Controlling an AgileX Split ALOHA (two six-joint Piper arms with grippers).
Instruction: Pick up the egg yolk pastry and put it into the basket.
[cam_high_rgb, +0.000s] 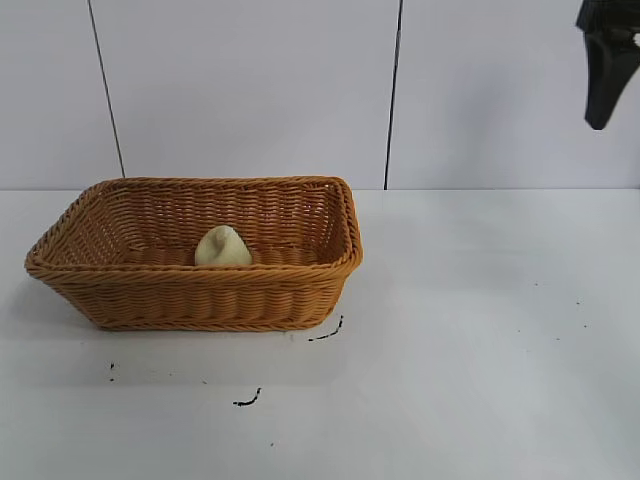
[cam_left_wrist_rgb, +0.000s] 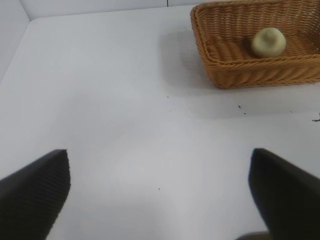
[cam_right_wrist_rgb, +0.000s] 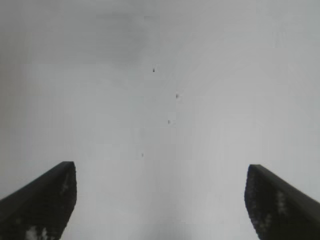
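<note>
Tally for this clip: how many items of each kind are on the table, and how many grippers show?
Small pale yellow-cream dome-shaped egg yolk pastry, lying inside the basket: 1
Large orange-brown woven wicker basket: 1
Grippers, left gripper and right gripper, both open and empty: 2
Total: 4

basket (cam_high_rgb: 200, 290) blocks left, table (cam_high_rgb: 480, 340) open rightward

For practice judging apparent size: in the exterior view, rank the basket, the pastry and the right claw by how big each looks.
1. Basket, by far the largest.
2. Right claw, though it is cut off at the picture's top corner, so only partly seen.
3. Pastry, lying inside the basket, looks about as big; unsure.
</note>
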